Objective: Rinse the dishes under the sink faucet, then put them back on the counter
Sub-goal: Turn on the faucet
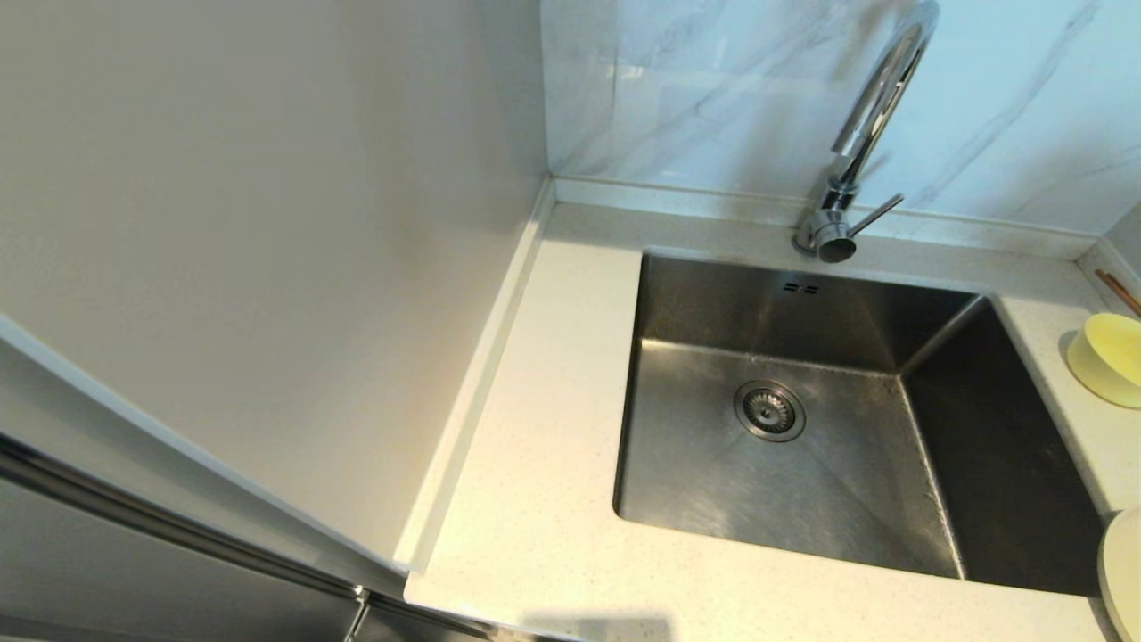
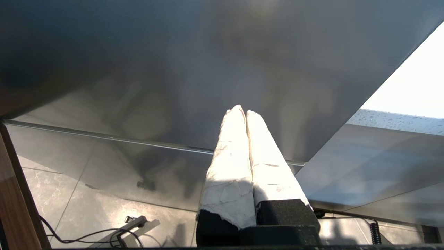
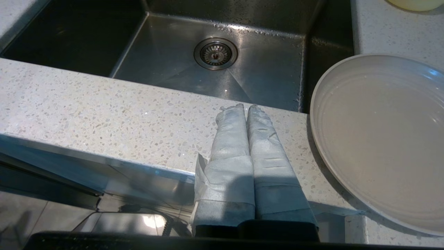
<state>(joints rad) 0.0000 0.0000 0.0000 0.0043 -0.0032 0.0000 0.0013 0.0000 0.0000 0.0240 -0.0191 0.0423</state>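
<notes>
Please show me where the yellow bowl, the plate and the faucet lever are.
yellow bowl point(image 1: 1108, 357), head view, on its outer wall.
plate point(image 3: 378, 139), right wrist view, on its inner face.
faucet lever point(image 1: 876, 215), head view, mid-lever.

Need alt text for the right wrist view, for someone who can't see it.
The right gripper, fingers shut and empty, hangs over the counter's front edge beside the plate, which lies flat on the counter. Beyond is the sink with its drain strainer; a sliver of the bowl shows at the far corner.
</notes>
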